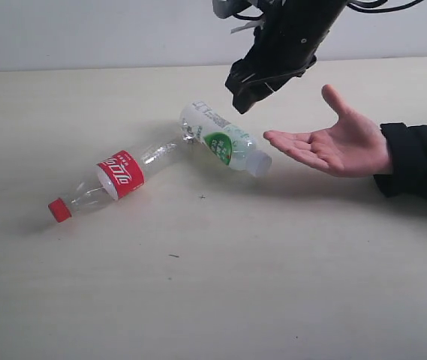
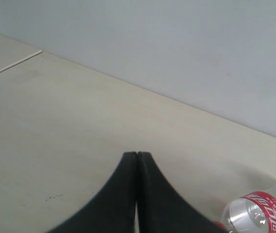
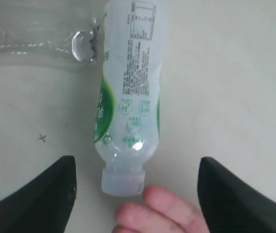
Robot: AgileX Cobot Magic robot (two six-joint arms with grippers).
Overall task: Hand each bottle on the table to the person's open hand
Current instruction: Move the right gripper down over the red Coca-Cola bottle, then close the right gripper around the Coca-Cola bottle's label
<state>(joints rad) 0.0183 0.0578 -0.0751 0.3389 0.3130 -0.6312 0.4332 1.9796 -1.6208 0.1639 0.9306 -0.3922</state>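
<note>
Two bottles lie on the table. A white-green label bottle with a white cap lies on its side, its base touching a clear bottle that has a red label and a red cap. My right gripper hangs above the white-green bottle, open, its jaws wide apart and holding nothing. The person's open hand rests palm up, just right of the white cap; its fingertips show near the cap. My left gripper is shut and empty over bare table, with the clear bottle off to one side.
The person's dark sleeve reaches in from the right edge. A pale wall runs behind the table's far edge. A few tiny dark specks mark the tabletop in front of the bottles.
</note>
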